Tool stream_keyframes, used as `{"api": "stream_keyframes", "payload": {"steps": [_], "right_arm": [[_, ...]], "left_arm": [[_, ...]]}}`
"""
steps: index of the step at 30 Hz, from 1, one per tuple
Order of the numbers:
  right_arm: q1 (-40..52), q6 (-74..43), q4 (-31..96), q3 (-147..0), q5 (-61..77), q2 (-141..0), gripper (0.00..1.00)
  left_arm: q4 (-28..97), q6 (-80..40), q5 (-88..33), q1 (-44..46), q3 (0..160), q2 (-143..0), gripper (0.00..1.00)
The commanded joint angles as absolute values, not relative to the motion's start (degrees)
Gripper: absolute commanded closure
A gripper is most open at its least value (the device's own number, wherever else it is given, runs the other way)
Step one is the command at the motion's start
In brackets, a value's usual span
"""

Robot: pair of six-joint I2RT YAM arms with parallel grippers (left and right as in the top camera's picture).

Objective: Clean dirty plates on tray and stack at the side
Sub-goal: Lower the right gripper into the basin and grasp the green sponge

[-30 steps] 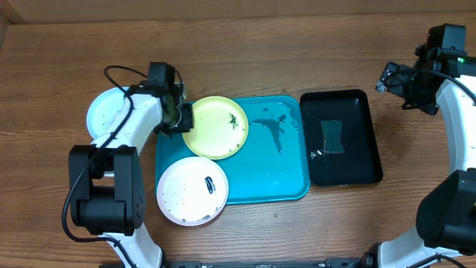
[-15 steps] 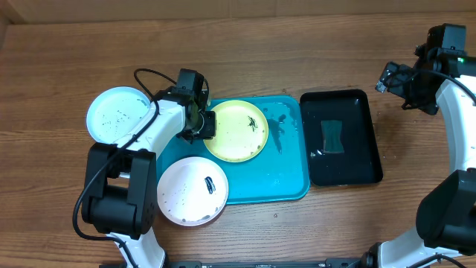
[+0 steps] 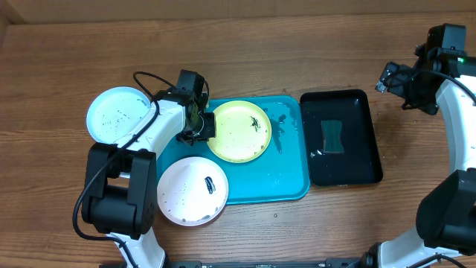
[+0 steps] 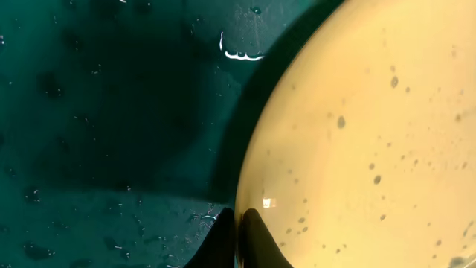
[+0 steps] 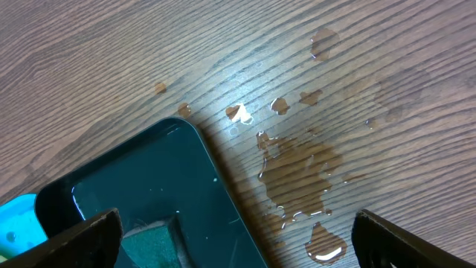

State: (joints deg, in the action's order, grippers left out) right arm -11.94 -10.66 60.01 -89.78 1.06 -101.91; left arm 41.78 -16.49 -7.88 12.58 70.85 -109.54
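Thin pinch: left gripper (image 4: 239,223) clamps wet lime-green round plate (image 3: 238,132) on turquoise rectangular plastic tray (image 3: 286,179), likely slipping when lifted; right gripper (image 5: 236,223) gapes empty.

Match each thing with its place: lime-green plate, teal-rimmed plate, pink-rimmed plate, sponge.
Things: 1 lime-green plate; 2 teal-rimmed plate; 3 pink-rimmed plate; 4 sponge.
Places: A in the black tray; B on the table, left of the blue tray; C overlapping the blue tray's corner; D on the blue tray, rim pinched by the left gripper.
Pairs: 1-D; 2-B; 3-C; 4-A.
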Motion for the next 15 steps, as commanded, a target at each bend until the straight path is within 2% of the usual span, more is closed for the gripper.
{"api": "stream_keyframes", "payload": {"steps": [1, 12, 15], "right_arm": [[-11.75, -10.9, 59.7, -90.02, 0.49, -102.04, 0.0], [-11.75, -10.92, 59.7, -90.02, 0.6, -102.04, 0.0], [-11.75, -10.94, 60.05, -90.02, 6.26, -102.04, 0.0]], "left_arm": [[41.91, -16.99, -6.61, 12.78, 70.48, -109.4, 0.95], [40.32, -16.93, -6.61, 12.78, 69.47, -109.4, 0.96], [40.27, -16.91, -6.61, 12.78, 69.47, -109.4, 0.96]]}}
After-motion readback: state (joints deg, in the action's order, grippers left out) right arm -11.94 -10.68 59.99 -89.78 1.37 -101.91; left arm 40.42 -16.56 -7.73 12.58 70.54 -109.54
